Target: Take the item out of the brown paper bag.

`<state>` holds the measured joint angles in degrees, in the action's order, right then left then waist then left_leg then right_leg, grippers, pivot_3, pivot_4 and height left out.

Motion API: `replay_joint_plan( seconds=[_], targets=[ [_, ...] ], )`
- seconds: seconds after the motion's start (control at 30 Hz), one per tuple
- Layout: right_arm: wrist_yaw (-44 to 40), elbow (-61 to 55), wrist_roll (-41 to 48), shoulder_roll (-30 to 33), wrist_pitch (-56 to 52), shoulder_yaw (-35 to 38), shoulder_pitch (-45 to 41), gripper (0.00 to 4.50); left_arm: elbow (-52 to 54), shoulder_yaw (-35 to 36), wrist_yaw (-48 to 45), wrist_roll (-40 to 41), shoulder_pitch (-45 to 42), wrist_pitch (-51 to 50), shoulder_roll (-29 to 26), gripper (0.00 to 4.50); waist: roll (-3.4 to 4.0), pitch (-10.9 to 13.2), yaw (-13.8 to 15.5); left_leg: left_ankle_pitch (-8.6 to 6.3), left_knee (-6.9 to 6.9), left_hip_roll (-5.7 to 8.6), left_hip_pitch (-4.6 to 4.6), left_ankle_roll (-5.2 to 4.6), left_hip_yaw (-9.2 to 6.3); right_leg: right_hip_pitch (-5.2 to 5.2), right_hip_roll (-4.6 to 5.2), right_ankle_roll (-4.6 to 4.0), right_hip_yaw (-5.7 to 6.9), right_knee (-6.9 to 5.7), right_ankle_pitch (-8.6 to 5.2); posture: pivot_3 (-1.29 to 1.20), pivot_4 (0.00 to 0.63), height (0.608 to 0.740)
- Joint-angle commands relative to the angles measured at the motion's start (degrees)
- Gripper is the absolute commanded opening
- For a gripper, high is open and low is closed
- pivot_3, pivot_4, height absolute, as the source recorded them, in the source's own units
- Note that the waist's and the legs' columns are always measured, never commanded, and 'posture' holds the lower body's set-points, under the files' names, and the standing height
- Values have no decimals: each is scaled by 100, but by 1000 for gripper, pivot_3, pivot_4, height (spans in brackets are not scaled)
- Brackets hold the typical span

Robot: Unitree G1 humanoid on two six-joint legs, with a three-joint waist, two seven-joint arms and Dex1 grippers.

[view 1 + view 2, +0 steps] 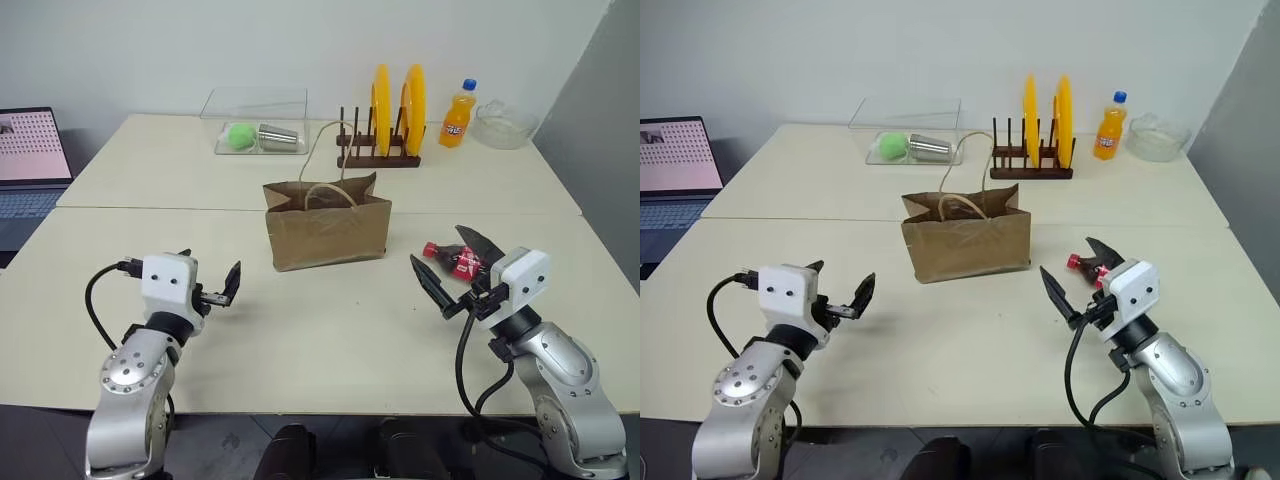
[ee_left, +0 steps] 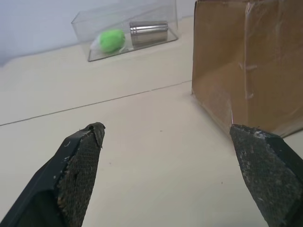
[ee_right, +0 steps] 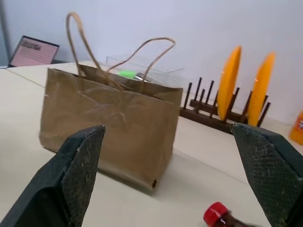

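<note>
The brown paper bag (image 1: 328, 230) stands upright near the middle of the table, its string handles up; its inside is hidden. The item, a small dark bottle (image 1: 455, 260) with a red label and red cap (image 3: 215, 215), lies on its side on the table to the right of the bag. My right gripper (image 1: 437, 246) hovers open well above and in front of it, not touching, its jaws wide apart and aimed toward the bag (image 3: 109, 123). My left gripper (image 1: 845, 273) is open and empty, low over the table front-left of the bag (image 2: 251, 61).
At the back stand a clear container (image 1: 255, 125) holding a green ball and a metal cup, a wooden rack (image 1: 380, 155) with two yellow plates, an orange soda bottle (image 1: 457, 115) and a glass bowl (image 1: 505, 125). A laptop (image 1: 30, 160) sits at the far left.
</note>
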<state>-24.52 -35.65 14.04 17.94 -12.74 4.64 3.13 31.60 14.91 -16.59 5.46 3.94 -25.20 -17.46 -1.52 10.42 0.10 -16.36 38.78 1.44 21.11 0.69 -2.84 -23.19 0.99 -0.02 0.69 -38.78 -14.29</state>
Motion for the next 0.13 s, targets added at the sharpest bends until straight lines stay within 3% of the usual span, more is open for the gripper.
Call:
replay_joint_plan(
  seconds=[0.03,0.13],
  targets=[
    [54,-80,-15,26,263,95,7,4500,140,-118,100,-116,-115,549,-24,4456,0,0,-4,0,-5,0,-1,0,1,0,-1,-3,0,0,-2,0,150,740],
    [81,9,-31,54,336,126,-50,4500,82,-167,143,-38,-192,756,38,4456,0,0,-4,0,-11,0,0,1,1,-2,-2,-8,0,1,-6,0,150,740]
  ],
)
